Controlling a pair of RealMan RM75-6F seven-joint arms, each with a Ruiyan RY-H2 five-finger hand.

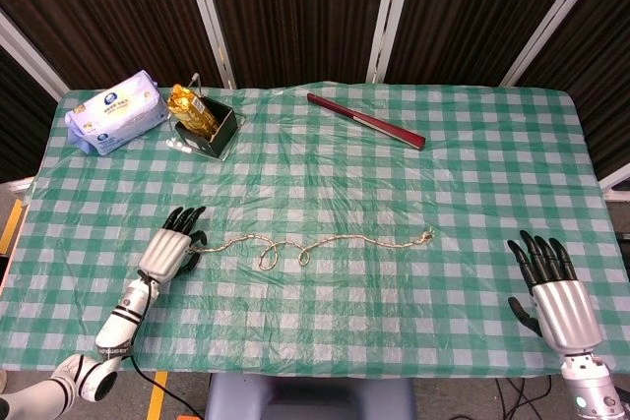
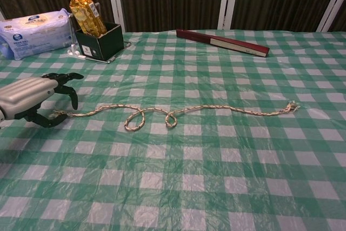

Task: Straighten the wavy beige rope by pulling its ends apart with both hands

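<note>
The beige rope (image 1: 325, 241) (image 2: 216, 107) lies wavy across the checked tablecloth, with two small loops (image 2: 151, 118) left of its middle. Its frayed left end (image 2: 58, 113) lies between the thumb and the arched fingers of my left hand (image 1: 169, 251) (image 2: 32, 98), which hovers around it with a gap showing and no clear pinch. The knotted right end (image 1: 427, 236) (image 2: 292, 106) lies free. My right hand (image 1: 553, 287) hovers with fingers spread near the table's front right edge, well to the right of that end, and is outside the chest view.
At the back left are a pack of wipes (image 1: 116, 112) (image 2: 35, 31) and a black box holding a golden snack bag (image 1: 205, 125) (image 2: 97, 33). A long dark red flat box (image 1: 365, 120) (image 2: 223, 42) lies at the back centre.
</note>
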